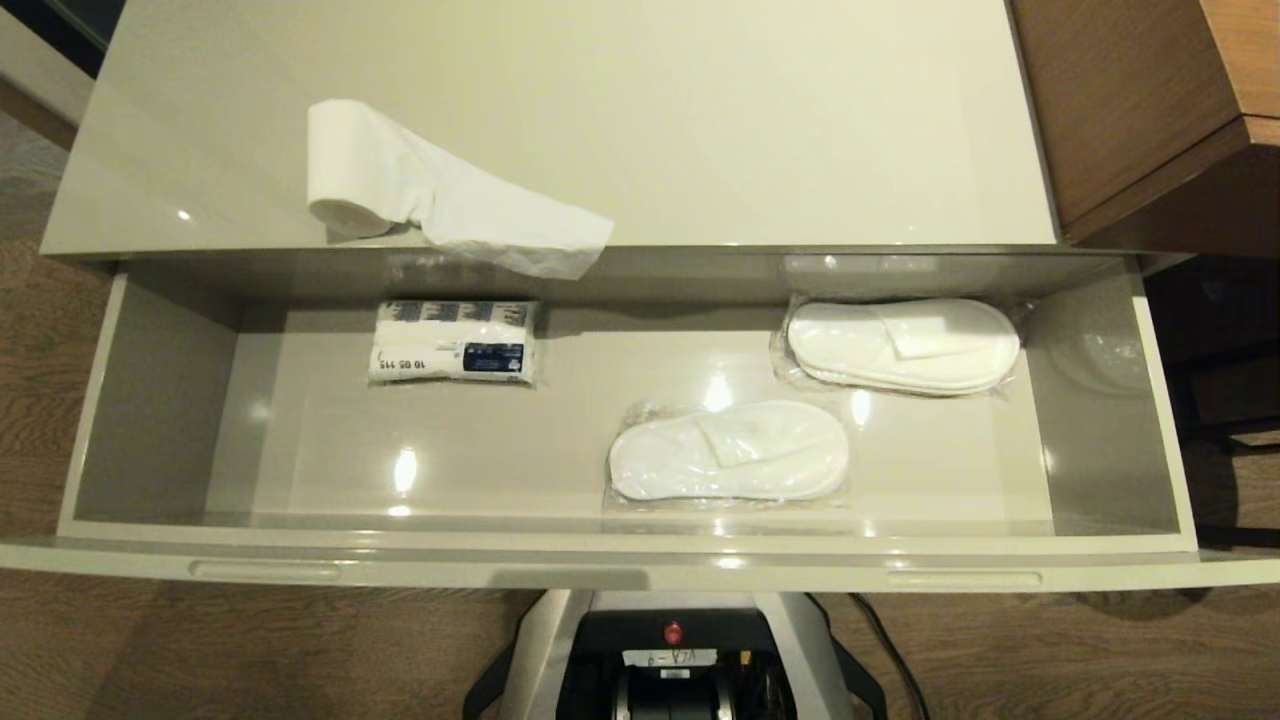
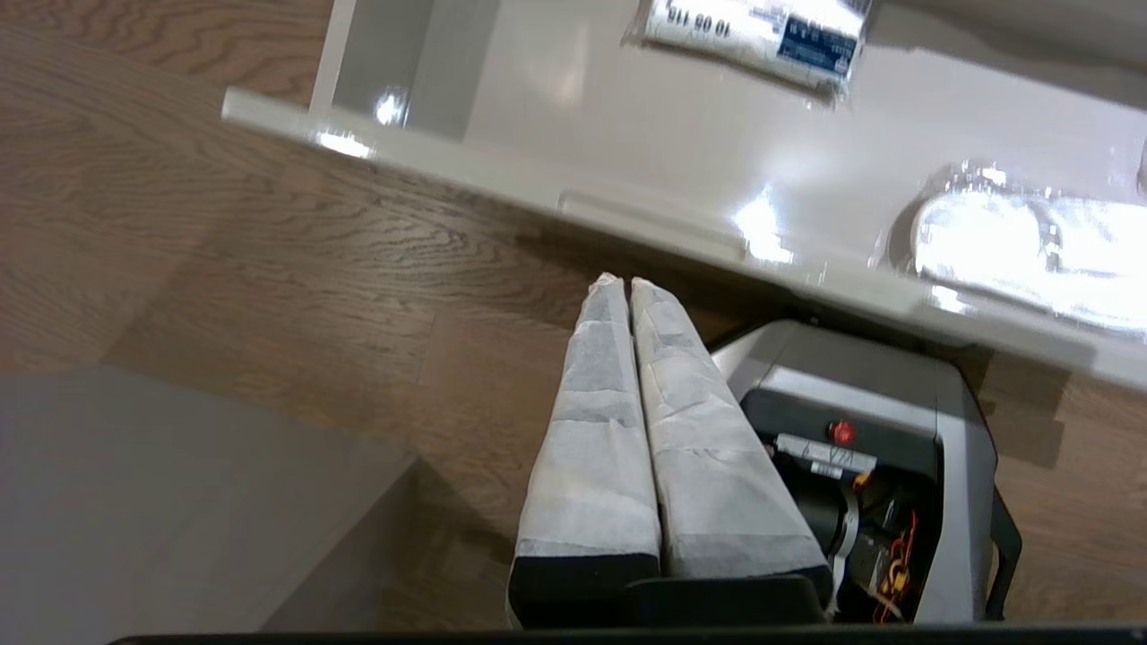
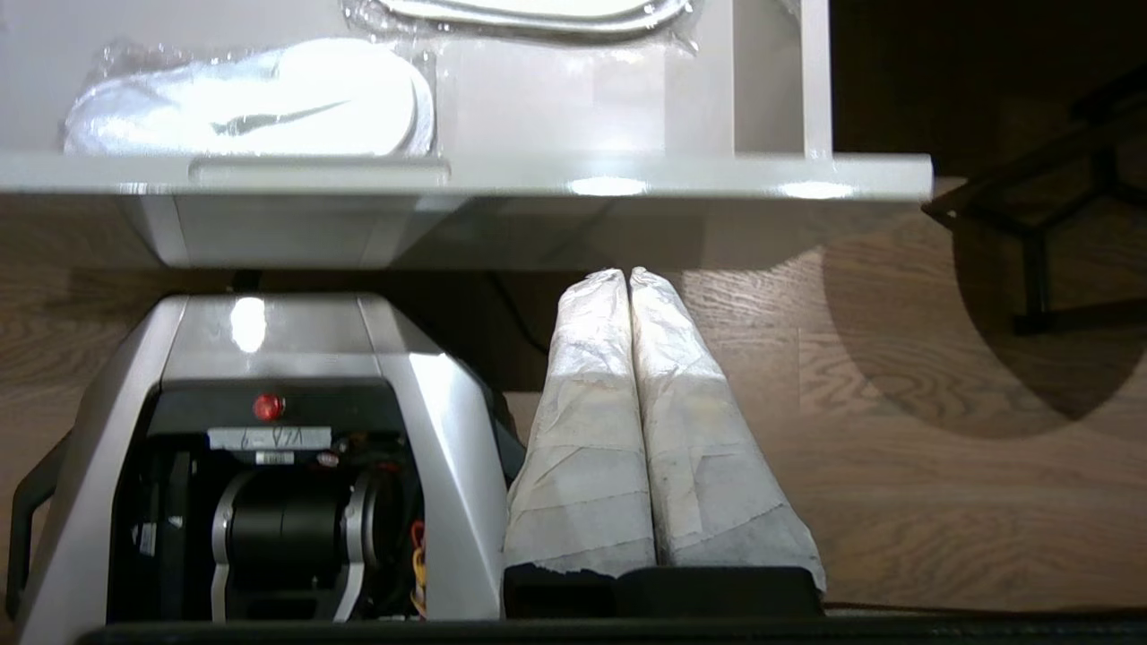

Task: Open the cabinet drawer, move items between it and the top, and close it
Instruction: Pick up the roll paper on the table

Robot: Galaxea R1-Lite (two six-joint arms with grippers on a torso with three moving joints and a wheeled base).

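The cabinet drawer (image 1: pixel 640 565) stands pulled out wide, two slim slots along its front edge. On the top (image 1: pixel 700 120) a white toilet paper roll (image 1: pixel 350 170) lies on its side at the left, its loose sheet trailing over the front edge. Neither gripper shows in the head view. My left gripper (image 2: pixel 625 281) is shut and empty, low over the wood floor in front of the drawer's front edge (image 2: pixel 645 215). My right gripper (image 3: pixel 627 273) is shut and empty too, hanging below the drawer's front edge (image 3: pixel 538 175) beside the robot base.
Inside the drawer lie a white packet with a dark blue label (image 1: pixel 452 342) and two plastic-wrapped white slippers (image 1: pixel 730 452) (image 1: pixel 903 345). Brown wooden furniture (image 1: pixel 1150 110) stands at the right. The robot base (image 1: pixel 672 655) sits under the drawer's front. A dark stand (image 3: pixel 1039 242) is to the right.
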